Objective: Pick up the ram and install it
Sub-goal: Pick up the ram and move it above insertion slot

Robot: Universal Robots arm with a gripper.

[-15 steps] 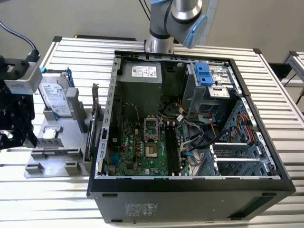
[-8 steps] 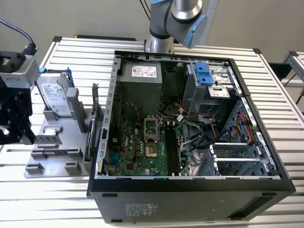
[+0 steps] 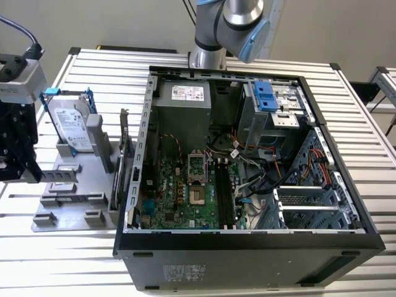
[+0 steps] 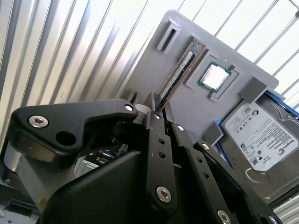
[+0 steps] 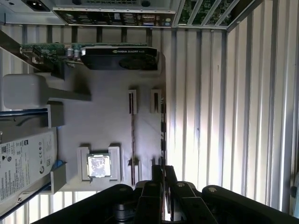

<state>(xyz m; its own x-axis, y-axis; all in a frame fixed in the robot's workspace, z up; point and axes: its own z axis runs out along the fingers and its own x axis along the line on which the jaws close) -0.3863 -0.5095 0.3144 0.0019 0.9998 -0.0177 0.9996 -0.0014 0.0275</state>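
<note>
End effector (image 4: 155,103), pressed together on the ram at 9 o'clock of the case (image 3: 247,260), holds it clear of the holder.

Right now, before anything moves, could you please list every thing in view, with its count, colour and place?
ram: two, dark greenish strips seen edge-on, one held in the gripper, one standing in a slot of the holder
processor chip: one, silver, in a square recess beside the ram
hard drive: one, silver in a blue frame, upright in the holder
expansion card: one, black on a green board, at the holder's edge nearest the case
holder: one, grey, on the table at the exterior view's left of the case
computer case: one, black, open, lying on the table
motherboard: one, green, inside the case
table: one, silver, slatted
robot arm: one, grey with blue caps, behind the case
gripper: one, black, above the holder holding one ram
</note>
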